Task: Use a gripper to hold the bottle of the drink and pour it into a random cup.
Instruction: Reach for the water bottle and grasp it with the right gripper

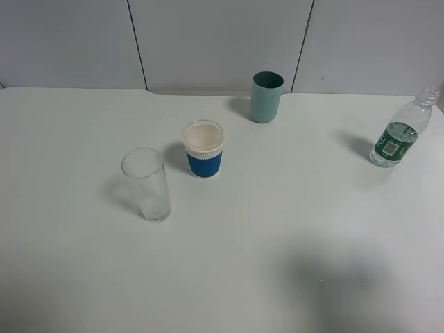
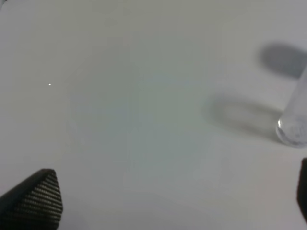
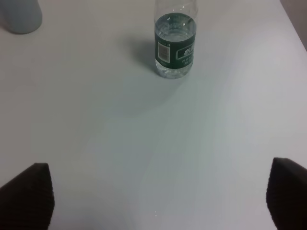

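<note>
The white desk (image 1: 291, 236) takes up nearly the whole exterior view, with grey wall panels behind its far edge.

The right gripper (image 3: 156, 194) hangs over the desk with its two dark fingers (image 3: 26, 196) spread wide. It is released, and only bare desk lies between them. The left gripper (image 2: 168, 199) is spread the same way and grasps nothing. One ribbed finger and a sliver of the other show at opposite sides of its wrist view. Neither gripper shows in the exterior view.

The bottle (image 1: 399, 135) stands upright near the desk's right edge, toward the far right corner. It is clear plastic with a dark green label and some water inside. In the right wrist view the bottle (image 3: 175, 48) stands out in front of the right gripper, roughly in line with the gap between the fingers. It is well apart from both fingertips and touches nothing.

The clear glass (image 1: 147, 184) stands left of the desk's middle, the closest of the vessels to the near edge. Its base also shows in the left wrist view (image 2: 293, 122), off to one side of that gripper.

The teal cup (image 1: 266, 97) stands upright close to the far edge, a little right of middle and well apart from the bottle.

The paper cup (image 1: 204, 149), white with a blue sleeve, stands near the glass, on its far right side.
</note>
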`<state>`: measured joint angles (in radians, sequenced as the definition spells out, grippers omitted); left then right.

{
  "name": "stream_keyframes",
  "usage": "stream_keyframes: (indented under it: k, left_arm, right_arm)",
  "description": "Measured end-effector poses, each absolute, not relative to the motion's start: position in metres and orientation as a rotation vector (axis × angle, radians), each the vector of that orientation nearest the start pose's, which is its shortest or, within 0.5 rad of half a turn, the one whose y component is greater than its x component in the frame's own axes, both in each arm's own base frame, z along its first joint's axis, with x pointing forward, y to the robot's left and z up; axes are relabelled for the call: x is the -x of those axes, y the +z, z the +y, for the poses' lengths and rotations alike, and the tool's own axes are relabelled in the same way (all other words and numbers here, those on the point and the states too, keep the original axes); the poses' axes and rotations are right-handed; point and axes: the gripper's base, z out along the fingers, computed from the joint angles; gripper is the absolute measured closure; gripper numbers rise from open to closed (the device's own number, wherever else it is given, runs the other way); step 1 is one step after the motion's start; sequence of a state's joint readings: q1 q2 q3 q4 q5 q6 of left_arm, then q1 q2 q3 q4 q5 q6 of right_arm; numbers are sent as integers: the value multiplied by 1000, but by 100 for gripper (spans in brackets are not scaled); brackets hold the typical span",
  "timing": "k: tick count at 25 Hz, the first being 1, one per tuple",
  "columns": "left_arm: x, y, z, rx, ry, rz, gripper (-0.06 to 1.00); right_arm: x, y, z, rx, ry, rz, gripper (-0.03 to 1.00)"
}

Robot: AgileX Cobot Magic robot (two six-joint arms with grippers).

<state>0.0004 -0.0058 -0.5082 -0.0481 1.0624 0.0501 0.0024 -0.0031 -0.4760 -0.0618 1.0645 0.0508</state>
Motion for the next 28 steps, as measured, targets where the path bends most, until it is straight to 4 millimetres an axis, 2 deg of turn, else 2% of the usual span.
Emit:
stream_keyframes:
  k: [28]
  left_arm:
    - [7,279,-4,-53,-26,2031,-5]
  right_arm:
    - [3,270,-5,-52,-42,2067,9]
